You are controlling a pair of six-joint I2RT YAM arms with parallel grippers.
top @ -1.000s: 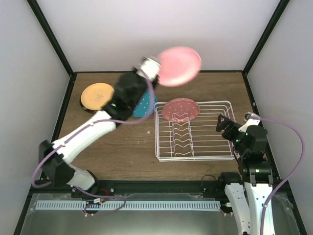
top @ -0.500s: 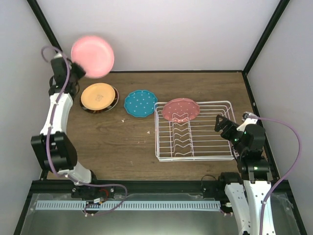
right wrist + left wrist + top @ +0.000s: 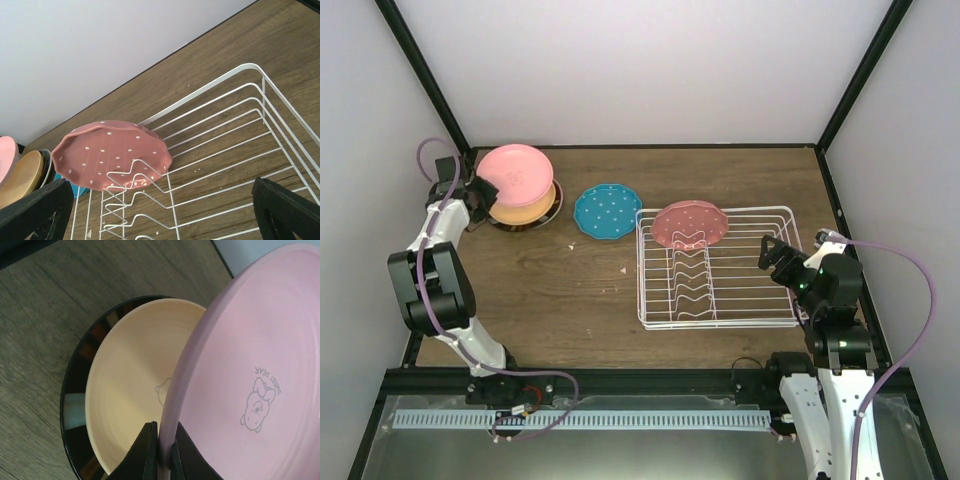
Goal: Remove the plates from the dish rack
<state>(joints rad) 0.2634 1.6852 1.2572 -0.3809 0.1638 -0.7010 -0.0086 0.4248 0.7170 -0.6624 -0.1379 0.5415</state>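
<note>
My left gripper (image 3: 478,193) is shut on the rim of a plain pink plate (image 3: 517,170), holding it tilted just over the cream-orange plate stacked on a dark-rimmed plate at the far left. The left wrist view shows the fingers (image 3: 150,452) pinching the pink plate's edge (image 3: 260,365) above the cream plate (image 3: 130,385). A teal dotted plate (image 3: 607,211) lies flat on the table. In the white wire dish rack (image 3: 760,290) a pink dotted plate (image 3: 105,152) leans at the far end. My right gripper (image 3: 775,258) stands open beside the rack's right side.
Black frame posts and pale walls close in the table on the left, back and right. The left arm's purple cable (image 3: 425,160) loops near the left post. The rack's upright wire dividers (image 3: 145,200) stand bare in front of the dotted plate.
The left arm swung the pink plate from the back middle over to the far left and lowered it to just above the cream-orange plate. The right arm has stayed still.
</note>
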